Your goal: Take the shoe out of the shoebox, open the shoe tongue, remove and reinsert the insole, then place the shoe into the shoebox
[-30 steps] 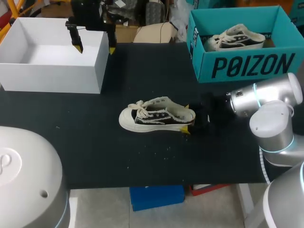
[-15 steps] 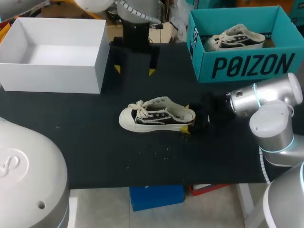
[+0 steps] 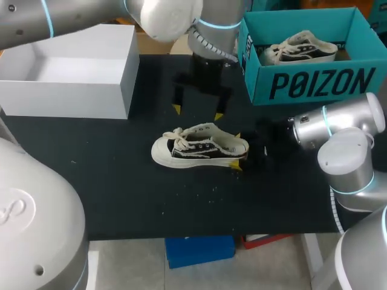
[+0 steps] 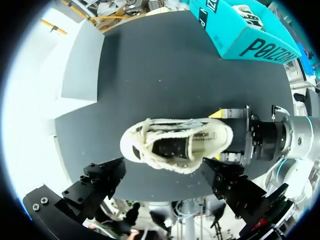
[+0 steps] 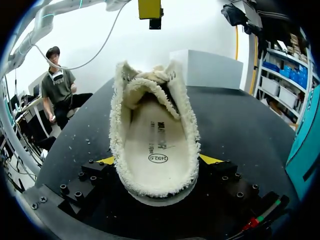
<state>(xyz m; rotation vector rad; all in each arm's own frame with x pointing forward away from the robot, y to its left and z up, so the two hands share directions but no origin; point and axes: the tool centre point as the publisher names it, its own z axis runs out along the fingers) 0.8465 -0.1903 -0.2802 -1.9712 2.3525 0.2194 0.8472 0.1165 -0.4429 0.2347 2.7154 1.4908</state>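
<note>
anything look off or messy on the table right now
Only small stuff: pale specks lie scattered on the black table in front of the shoe, possibly lint shed from its frayed edges. The shoe itself sits upright, heel gripped by the right end effector. Nothing spilled or tipped.

Shoe [image 3: 199, 148] on table [image 3: 121, 193], shoebox [image 3: 314, 81] behind right.

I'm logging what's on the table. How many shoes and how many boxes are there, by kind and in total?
Shoes: 2 (table shoe, boxed shoe)
Boxes: 2 (teal shoebox, white box)
Total: 4
</note>
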